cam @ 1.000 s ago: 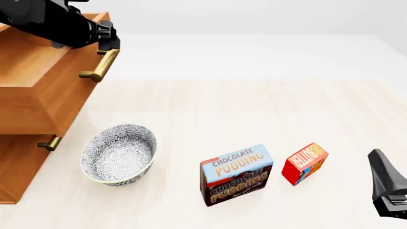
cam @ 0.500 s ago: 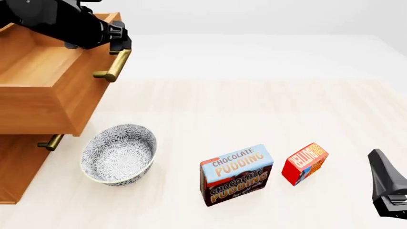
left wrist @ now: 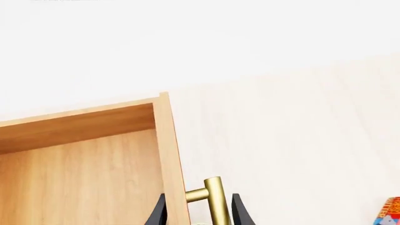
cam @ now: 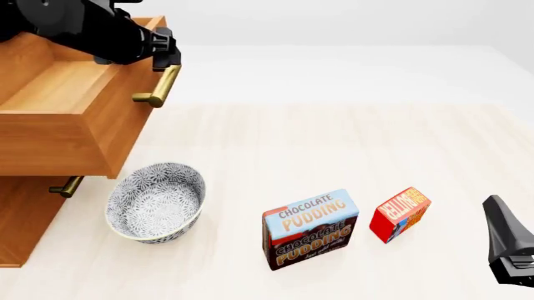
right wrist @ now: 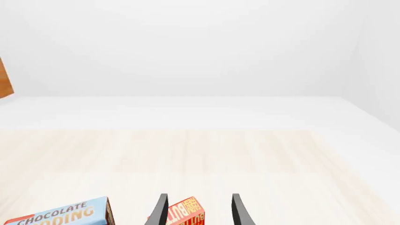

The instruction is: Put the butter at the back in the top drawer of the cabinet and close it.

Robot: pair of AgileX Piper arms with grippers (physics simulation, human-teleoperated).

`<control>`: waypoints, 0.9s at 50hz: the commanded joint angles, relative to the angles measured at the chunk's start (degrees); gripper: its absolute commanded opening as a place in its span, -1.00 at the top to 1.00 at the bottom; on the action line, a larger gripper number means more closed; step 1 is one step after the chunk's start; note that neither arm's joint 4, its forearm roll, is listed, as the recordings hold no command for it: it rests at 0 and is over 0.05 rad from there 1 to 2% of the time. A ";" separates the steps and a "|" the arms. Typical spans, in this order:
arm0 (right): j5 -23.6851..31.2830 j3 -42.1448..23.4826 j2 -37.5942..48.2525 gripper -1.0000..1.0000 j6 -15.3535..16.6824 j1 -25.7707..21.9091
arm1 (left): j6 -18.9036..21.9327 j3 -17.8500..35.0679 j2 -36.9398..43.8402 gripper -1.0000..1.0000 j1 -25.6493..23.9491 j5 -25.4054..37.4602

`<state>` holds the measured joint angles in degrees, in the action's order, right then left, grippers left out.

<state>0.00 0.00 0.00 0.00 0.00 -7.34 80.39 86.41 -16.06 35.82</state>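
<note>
The butter (cam: 401, 214) is a small red box standing on the table at the front right, with its top also showing in the right wrist view (right wrist: 184, 213). The top drawer (cam: 75, 112) of the cabinet (cam: 25, 212) is pulled far out and looks empty inside. My left gripper (cam: 167, 59) is shut on the drawer's brass handle (cam: 160, 86), and its fingers straddle the handle (left wrist: 216, 201) in the left wrist view. My right gripper (cam: 494, 206) is open and empty, low at the front right, to the right of the butter.
The Chocolate Pudding box (cam: 311, 228) stands left of the butter. A patterned bowl (cam: 156, 201) sits in front of the cabinet, just under the open drawer's front corner. A lower drawer's handle (cam: 65, 186) shows below.
My left gripper has pulled the top drawer further out, to the right and toward the bowl. The butter, the pudding box, the bowl and the right arm have not moved.
</note>
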 commanded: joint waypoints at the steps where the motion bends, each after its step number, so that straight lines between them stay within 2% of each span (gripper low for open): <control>1: 0.00 0.00 0.00 -1.00 0.00 0.00 | 2.93 -4.32 1.01 -1.00 -4.82 1.07; 21: 0.00 0.00 0.00 -1.00 0.00 0.00 | 2.88 -2.59 -1.17 -1.00 -6.61 3.23; 45: 0.00 0.00 0.00 -1.00 0.00 0.00 | 5.36 -1.83 -12.33 -1.00 -5.35 10.09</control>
<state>0.00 0.00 0.00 0.00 0.00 -6.07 78.36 79.78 -18.33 43.64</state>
